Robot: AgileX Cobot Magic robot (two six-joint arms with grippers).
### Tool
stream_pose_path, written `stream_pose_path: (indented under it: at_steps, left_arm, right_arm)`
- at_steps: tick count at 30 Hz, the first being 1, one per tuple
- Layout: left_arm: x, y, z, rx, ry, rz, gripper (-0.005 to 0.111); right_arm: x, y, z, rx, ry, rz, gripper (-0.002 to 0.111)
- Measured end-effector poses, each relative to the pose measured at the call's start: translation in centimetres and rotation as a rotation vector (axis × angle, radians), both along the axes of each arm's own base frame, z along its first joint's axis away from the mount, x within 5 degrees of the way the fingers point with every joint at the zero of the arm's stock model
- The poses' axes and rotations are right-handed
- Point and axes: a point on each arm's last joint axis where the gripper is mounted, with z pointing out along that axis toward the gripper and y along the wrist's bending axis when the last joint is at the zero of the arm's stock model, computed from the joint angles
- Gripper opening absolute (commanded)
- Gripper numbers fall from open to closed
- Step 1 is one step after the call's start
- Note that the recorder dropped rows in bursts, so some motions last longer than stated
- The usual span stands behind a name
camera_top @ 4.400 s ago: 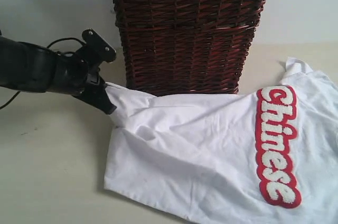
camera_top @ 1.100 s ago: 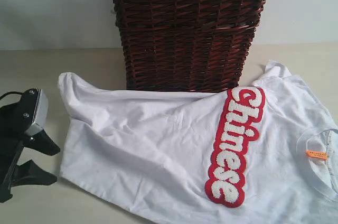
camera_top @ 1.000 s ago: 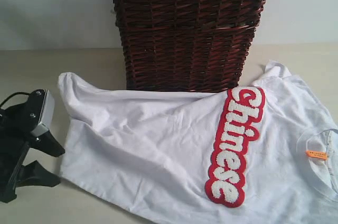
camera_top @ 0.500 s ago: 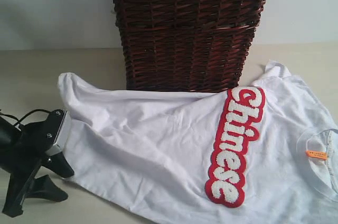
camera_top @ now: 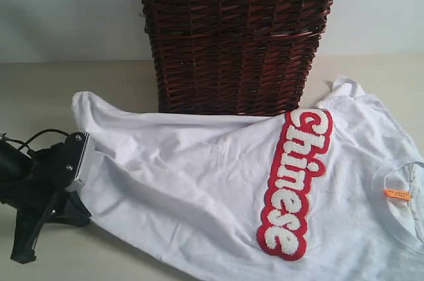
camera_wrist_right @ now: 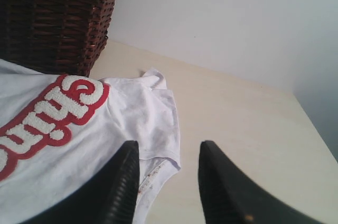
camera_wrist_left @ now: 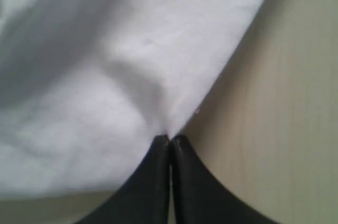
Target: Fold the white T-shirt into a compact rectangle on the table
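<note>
The white T-shirt (camera_top: 199, 181) lies spread on the table (camera_top: 40, 95) in front of the basket. Its red-outlined letters (camera_top: 291, 181) run down the middle, and an orange neck tag (camera_top: 397, 193) shows at the right. My left gripper (camera_top: 85, 217) is at the shirt's lower left edge. In the left wrist view this gripper (camera_wrist_left: 170, 138) is shut, with the T-shirt's (camera_wrist_left: 105, 76) edge puckered into its tips. My right gripper (camera_wrist_right: 169, 147) stands open above a sleeve (camera_wrist_right: 158, 123), holding nothing. It is out of the exterior view.
A dark brown wicker basket (camera_top: 235, 36) with a lace rim stands at the back, touching the shirt's far edge. Bare table (camera_wrist_right: 237, 129) extends beyond the sleeve, and a pale wall rises behind it. The left arm's cable (camera_top: 33, 138) loops over the table at the left.
My left gripper has slid right to the shirt's lower left edge and gone from open to shut on the fabric. The shirt has barely shifted.
</note>
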Motion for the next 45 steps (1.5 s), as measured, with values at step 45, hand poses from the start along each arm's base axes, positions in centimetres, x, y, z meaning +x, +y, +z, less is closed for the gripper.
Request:
stream_pose_path:
  at_steps: [45]
  left_arm:
    - [-2.4, -6.1, 2.7, -0.179, 0.028, -0.069, 0.000]
  right_arm:
    - [0.0, 0.0, 0.0, 0.000, 0.000, 0.000, 0.037]
